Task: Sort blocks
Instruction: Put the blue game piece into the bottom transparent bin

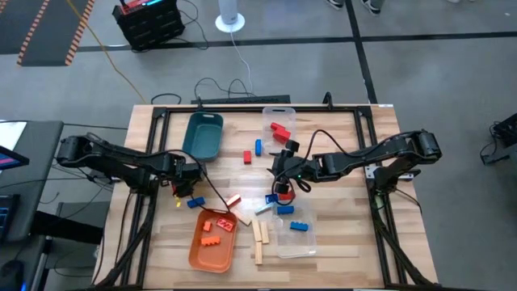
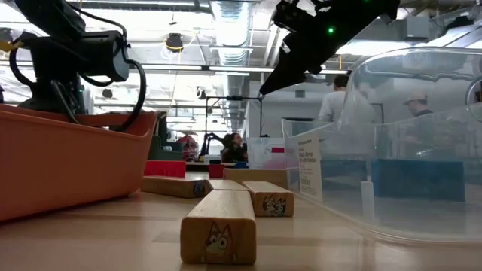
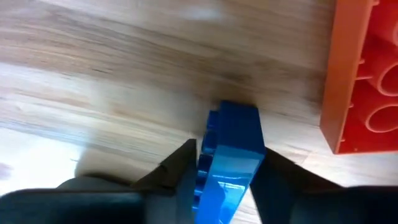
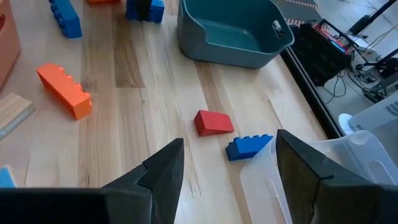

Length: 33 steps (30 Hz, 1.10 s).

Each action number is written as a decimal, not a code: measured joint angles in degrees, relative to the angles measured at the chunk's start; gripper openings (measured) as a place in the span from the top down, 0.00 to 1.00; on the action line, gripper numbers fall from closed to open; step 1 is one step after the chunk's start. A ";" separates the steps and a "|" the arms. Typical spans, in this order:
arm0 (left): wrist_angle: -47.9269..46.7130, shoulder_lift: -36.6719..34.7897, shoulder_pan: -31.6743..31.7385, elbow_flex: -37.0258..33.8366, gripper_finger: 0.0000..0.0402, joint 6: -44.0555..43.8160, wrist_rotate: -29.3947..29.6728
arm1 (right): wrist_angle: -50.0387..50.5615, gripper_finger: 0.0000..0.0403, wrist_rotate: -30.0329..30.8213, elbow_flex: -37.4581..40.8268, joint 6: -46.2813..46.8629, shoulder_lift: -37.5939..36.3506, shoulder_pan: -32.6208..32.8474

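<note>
Blue plastic shows at the bottom centre of the left wrist view: the left tool (image 3: 227,177) is clamped on a blue block (image 3: 231,152), held just above the wooden surface (image 3: 112,74) beside a red block (image 3: 367,74). From above, that tool (image 1: 187,174) sits left of centre, its arm stretched low from the left edge. The step looks like a pick just made; next, the block likely needs carrying to a tray, perhaps the teal tray (image 1: 203,134) or the orange tray (image 1: 212,242). The right tool (image 4: 227,168), fingers apart and empty, hovers mid-surface over a red wedge (image 4: 212,122) and small blue block (image 4: 247,147). Other blocks lie scattered across the surface.
</note>
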State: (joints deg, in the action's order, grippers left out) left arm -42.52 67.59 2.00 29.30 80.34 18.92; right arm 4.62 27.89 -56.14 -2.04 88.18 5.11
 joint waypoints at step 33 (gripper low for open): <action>36.06 1.03 -9.44 20.44 0.79 -50.03 -15.19 | -7.53 0.45 -0.57 6.77 2.27 -2.51 5.86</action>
State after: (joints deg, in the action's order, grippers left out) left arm -6.46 68.62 -7.44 49.74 30.31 3.73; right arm -2.91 27.32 -49.37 0.23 85.67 10.98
